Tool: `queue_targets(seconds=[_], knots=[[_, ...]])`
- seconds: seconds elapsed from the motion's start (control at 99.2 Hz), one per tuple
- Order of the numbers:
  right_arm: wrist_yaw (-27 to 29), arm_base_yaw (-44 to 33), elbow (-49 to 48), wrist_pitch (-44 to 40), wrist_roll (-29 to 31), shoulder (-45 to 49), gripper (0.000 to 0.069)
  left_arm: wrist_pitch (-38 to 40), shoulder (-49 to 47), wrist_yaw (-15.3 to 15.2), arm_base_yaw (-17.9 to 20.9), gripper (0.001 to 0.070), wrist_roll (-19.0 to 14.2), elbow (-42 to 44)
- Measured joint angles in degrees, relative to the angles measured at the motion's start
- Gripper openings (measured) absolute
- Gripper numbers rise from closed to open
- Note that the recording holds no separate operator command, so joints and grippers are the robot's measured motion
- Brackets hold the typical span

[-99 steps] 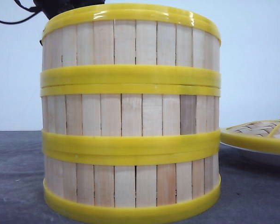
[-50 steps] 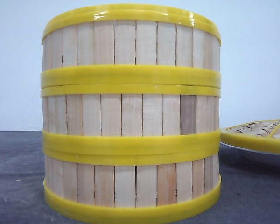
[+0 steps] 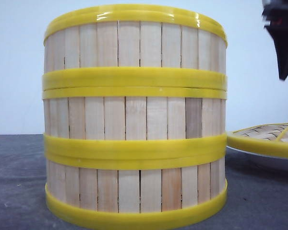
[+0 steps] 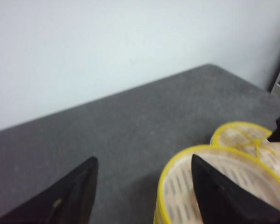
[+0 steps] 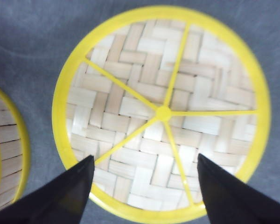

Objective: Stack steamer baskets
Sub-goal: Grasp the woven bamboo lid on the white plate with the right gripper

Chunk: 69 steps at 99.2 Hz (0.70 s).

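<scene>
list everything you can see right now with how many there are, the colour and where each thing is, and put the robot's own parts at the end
steamer baskets: three, pale wooden slats with yellow rims, stacked in one column on the table, close in front of the front camera.
lid: one, woven bamboo with yellow rim and spokes, to the right of the stack, resting on the plate.
plate: one, white, only its edge shows under the lid.
table: one, dark grey, under everything.
wall: pale, behind the table.
left gripper: one, black, open, empty, above the table beside the stack.
right gripper: one, black, open, empty, above the lid.
</scene>
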Motion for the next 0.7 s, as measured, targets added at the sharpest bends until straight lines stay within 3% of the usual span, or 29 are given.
queue_targets(seconds=[0.413, 0.696], knots=[[1.57, -0.11, 0.0, 3.15, -0.22, 7.48, 0.0271, -2.01, -0.59, -0.02, -0.02, 0.0381, -0.04, -0.02], [2.54, -1.05, 0.0, 4.42, -0.31, 9.73, 0.0254, -2.01, -0.48, -0.04, -0.02, 0.0381, -0.04, -0.02]])
